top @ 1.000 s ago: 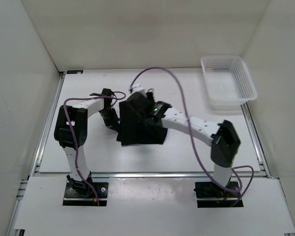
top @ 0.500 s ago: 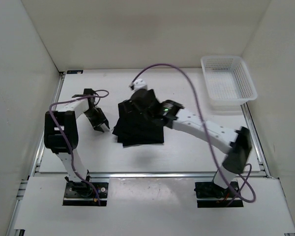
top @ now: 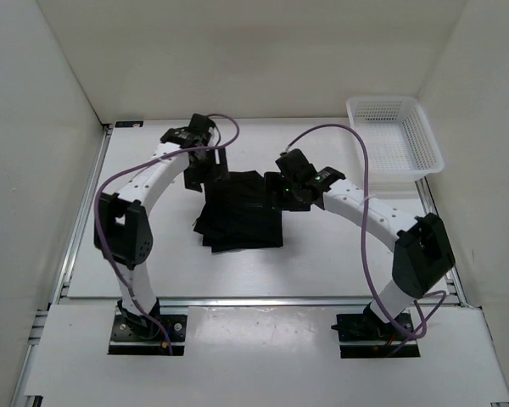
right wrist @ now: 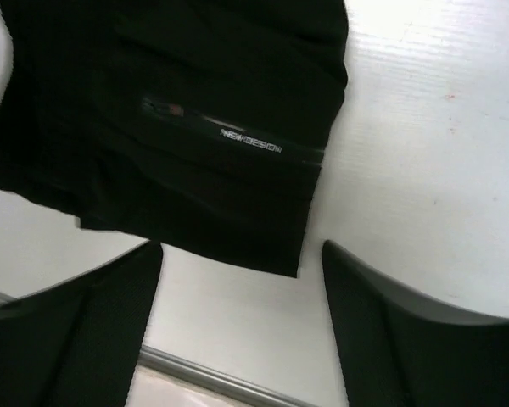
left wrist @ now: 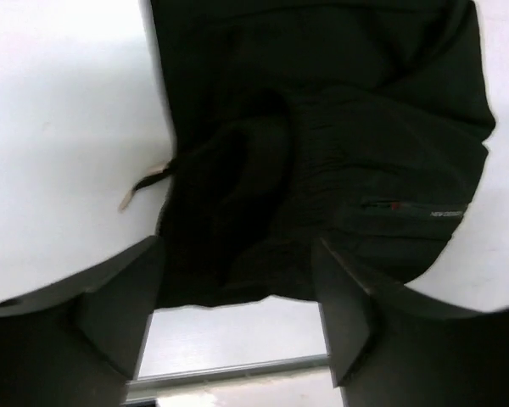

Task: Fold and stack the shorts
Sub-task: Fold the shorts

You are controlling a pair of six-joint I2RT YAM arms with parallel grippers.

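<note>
The black shorts point(top: 242, 216) lie folded in a flat pile in the middle of the table. My left gripper point(top: 205, 175) hovers at the pile's back left corner, and my right gripper point(top: 286, 192) at its back right corner. In the left wrist view the shorts point(left wrist: 322, 144) fill the upper frame, with a pale drawstring end point(left wrist: 140, 188) poking out; the left gripper point(left wrist: 237, 318) is open with the shorts' near edge and bare table between its fingers point(left wrist: 110, 314). The right gripper point(right wrist: 237, 309) is also open, just off the edge of the shorts point(right wrist: 178, 127) near their small pale label point(right wrist: 250, 142).
A white mesh basket point(top: 394, 140) stands at the back right corner. White walls enclose the table on three sides. A metal rail point(top: 263, 299) runs along the near edge. Purple cables arc over both arms.
Both grippers have opened and let go of the shorts, which now lie flatter. The left arm swung from the left side to the pile's back corner; the right gripper drew back right.
</note>
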